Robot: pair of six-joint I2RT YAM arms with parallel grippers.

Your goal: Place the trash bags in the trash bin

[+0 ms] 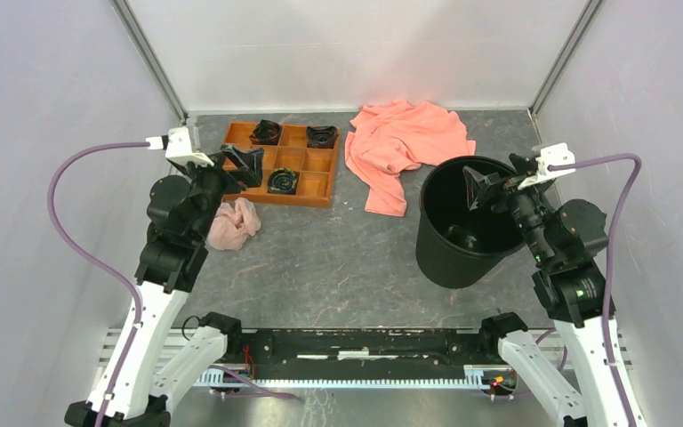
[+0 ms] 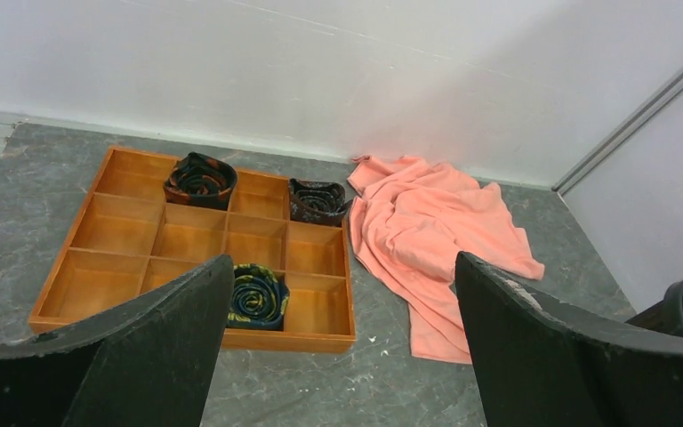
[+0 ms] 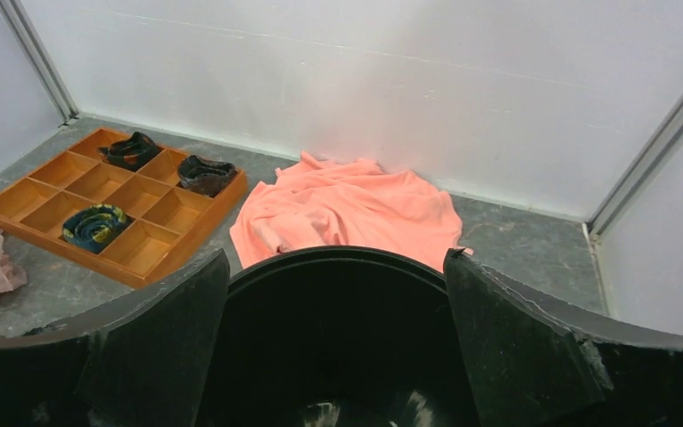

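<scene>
One wrinkly pink film bag lies apart from round blk bin.

Count on bench: 1 trash bag, pink film, crumpled. 1 trash bin, black, round. 1 compartment tray, orange, 12 cells (4 x 3). 3 rolled fabric coils in tray, 1 per cell: back-left coil, back-right coil, front coil. 1 salmon garment. 2 arms, 2 grippers: left gripper, right gripper.
</scene>
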